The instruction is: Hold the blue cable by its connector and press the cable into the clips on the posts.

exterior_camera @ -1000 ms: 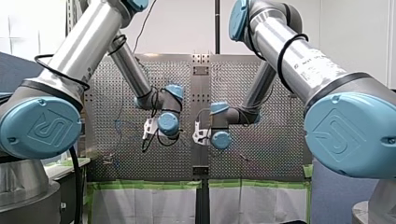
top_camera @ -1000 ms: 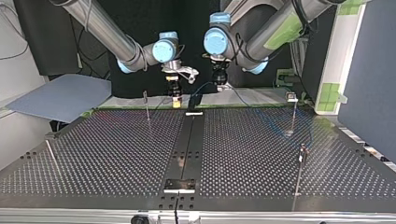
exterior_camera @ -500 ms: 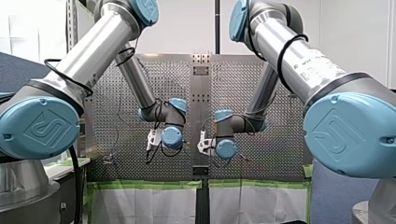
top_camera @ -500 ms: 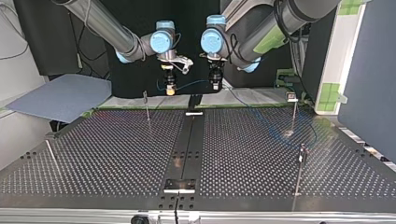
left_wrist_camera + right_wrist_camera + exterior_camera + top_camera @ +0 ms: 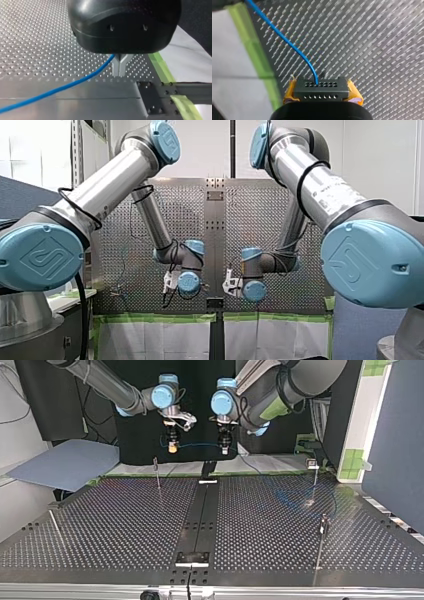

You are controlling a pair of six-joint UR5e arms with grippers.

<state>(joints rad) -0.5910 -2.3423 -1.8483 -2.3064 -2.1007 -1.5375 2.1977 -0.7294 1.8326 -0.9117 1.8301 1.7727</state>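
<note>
Starting at the top view's near edge, the perforated surface (image 5: 125, 525) carries thin posts (image 5: 321, 540), their clips too small to make out. Further back, above the far edge, the blue cable (image 5: 197, 445) spans the 2 grippers; its faint remainder trails across the surface near the posts at that view's right. My right gripper (image 5: 172, 449) clamps the black connector (image 5: 321, 89) between yellow pads (image 5: 353, 91). My left gripper (image 5: 223, 449) has its metal fingers (image 5: 116, 68) closed together on the cable, the contact itself hidden.
</note>
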